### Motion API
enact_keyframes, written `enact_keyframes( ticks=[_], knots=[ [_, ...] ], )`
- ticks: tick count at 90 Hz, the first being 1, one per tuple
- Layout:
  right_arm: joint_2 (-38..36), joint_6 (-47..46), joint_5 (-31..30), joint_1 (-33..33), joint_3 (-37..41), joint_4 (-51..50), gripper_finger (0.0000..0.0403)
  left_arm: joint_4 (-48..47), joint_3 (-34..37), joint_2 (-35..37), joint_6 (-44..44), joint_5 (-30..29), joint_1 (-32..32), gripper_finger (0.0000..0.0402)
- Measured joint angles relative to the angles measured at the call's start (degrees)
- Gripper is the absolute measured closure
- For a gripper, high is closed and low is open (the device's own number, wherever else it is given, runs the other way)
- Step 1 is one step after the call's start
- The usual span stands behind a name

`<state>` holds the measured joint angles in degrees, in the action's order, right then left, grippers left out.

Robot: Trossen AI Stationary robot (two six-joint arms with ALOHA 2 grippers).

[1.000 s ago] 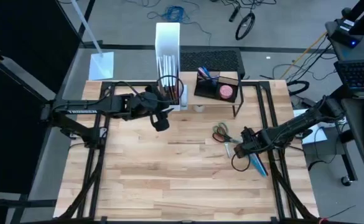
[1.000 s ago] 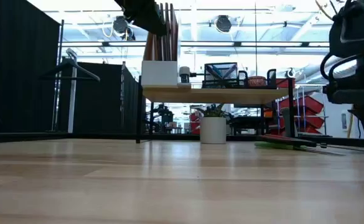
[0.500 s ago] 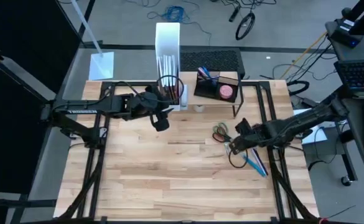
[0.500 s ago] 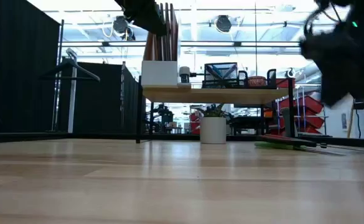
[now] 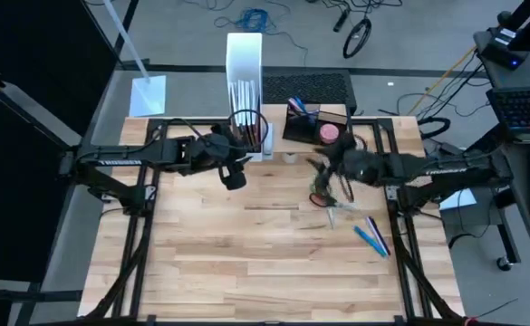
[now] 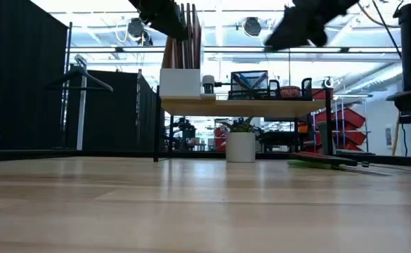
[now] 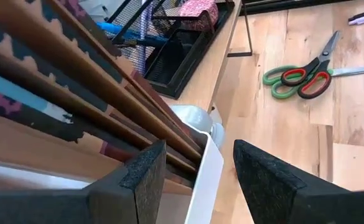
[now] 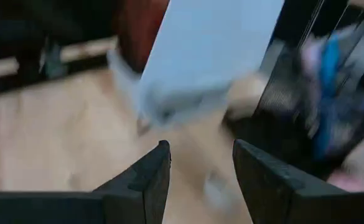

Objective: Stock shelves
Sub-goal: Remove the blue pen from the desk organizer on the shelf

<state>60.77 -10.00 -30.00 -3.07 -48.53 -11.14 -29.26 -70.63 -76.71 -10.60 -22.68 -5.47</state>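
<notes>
Flat rectangular light-wood shelves (image 6: pixel 242 106)

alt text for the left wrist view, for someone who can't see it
The open left gripper hangs over the white file box of brown folders on the shelves. A black mesh organizer sits beyond; scissors lie on the table.

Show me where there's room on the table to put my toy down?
The near half of the table is bare wood, and so is the strip left of the scissors. It's crowded at the far edge: the white file box and black organizer tray on the shelf. Pens lie on the right.
</notes>
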Motion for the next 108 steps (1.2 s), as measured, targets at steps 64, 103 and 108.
enact_keyframes(
  ticks=[64,103,108],
  knots=[
    [25.60,21.84,21.18,-32.42,-28.46,-5.28,0.0248,0.37,0.00,0.00,-3.27,9.05,-3.61,0.0226],
    [28.96,21.17,23.15,-34.10,-31.74,-12.33,0.0278,0.44,0.00,0.00,-3.23,9.07,-3.57,0.0226],
    [28.96,21.18,23.41,-34.10,-31.74,-12.35,0.0299,0.44,0.00,0.00,-3.23,9.05,-3.54,0.0226]
  ],
)
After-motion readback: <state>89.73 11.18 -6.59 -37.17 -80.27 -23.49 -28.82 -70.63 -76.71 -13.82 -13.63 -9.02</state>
